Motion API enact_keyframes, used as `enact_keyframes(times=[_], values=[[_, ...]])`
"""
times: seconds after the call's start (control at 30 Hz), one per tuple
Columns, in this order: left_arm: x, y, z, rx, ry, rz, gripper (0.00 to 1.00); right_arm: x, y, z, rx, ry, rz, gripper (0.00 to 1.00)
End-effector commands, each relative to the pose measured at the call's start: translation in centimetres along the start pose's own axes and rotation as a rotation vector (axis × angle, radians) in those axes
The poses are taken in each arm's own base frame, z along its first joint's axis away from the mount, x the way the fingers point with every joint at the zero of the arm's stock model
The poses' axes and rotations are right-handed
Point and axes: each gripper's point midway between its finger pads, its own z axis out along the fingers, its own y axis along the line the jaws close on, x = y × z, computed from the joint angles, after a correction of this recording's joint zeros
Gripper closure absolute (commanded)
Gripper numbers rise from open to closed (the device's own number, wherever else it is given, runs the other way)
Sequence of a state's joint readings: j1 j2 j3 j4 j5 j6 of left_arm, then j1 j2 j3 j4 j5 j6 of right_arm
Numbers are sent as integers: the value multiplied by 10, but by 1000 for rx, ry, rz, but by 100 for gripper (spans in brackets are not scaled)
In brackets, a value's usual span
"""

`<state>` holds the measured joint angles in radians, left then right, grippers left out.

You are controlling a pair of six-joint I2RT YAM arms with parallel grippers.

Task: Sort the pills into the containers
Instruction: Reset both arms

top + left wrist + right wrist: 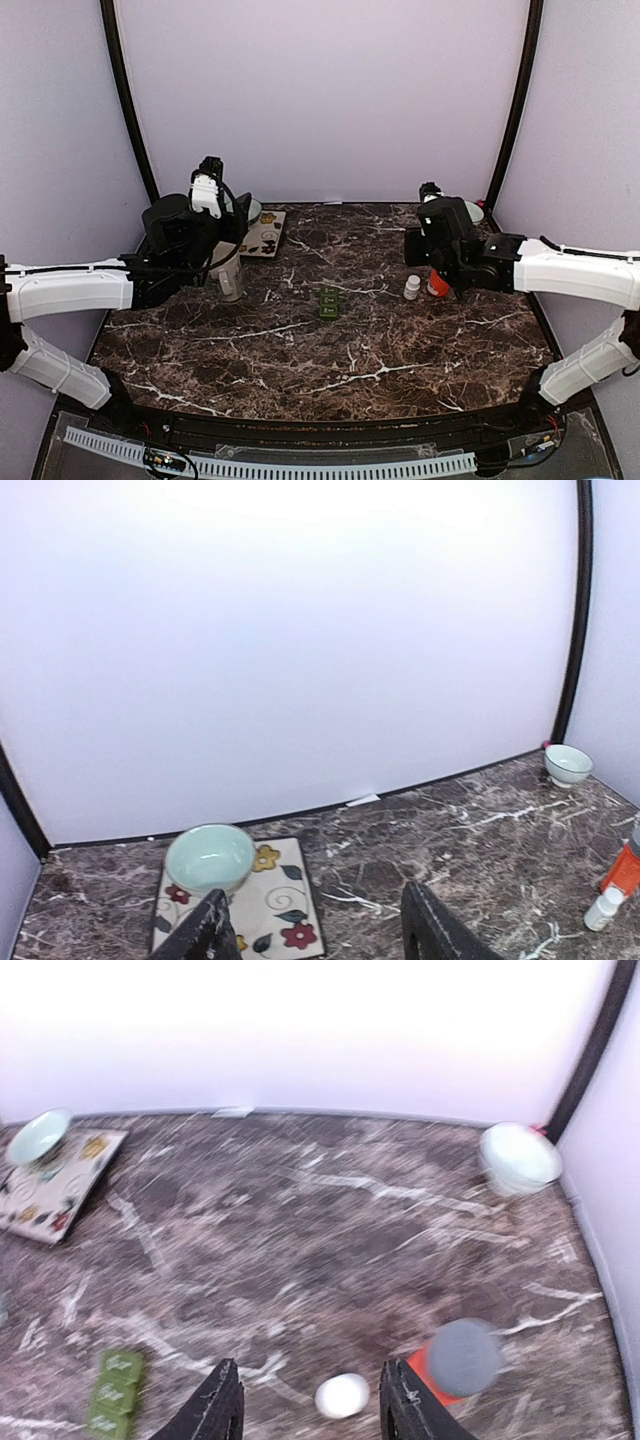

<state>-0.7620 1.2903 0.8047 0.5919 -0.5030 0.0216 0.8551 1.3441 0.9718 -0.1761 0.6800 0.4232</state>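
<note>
Looking down from the top camera, I am seeing the green pill box [328,303] lying near the middle of the dark marble surface [300,370]. A small white bottle [412,288] and an orange bottle [437,283] are standing just beside each other to its right, under the front of the right arm [575,270]. The left arm [70,285] is reaching in from the left above a pale cylindrical container [228,272]; I cannot tell whether they are touching. At the far left a pale green bowl [250,210] is sitting on a flowered mat [265,237], and a second bowl [473,210] is sitting at the far right.

Through the left wrist camera, the left end effector [313,910] is hanging open, its fingers apart and holding nothing, facing the far wall with the bowl and mat just beyond.

Through the right wrist camera, which is blurring, the right end effector [308,1385] is also standing open and gripping nothing. The white bottle's cap is showing beneath the gap between the fingers, the orange bottle just right of it, the pill box at near left.
</note>
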Motion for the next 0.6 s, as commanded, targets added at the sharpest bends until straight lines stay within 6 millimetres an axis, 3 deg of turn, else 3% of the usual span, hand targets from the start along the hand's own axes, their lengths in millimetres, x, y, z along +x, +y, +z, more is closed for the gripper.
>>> enact_keyframes(times=[0.0, 0.2, 0.33, 0.43, 0.57], values=[[-20, 46, -20, -215, -110, 68, 42, -24, -59, -18, 191, -177, 6, 53], [-2, 101, -24, -354, -88, 58, 41, -30, -140, -40, 326, -252, 114, 45], [10, 171, -22, -492, -55, -26, 40, -32, -186, -54, 421, -290, 165, 34], [12, 219, -22, -592, -62, -35, 36, -28, -207, -51, 455, -283, 179, 28], [24, 261, -22, -645, -52, -14, 31, -24, -222, -39, 490, -251, 152, 16]])
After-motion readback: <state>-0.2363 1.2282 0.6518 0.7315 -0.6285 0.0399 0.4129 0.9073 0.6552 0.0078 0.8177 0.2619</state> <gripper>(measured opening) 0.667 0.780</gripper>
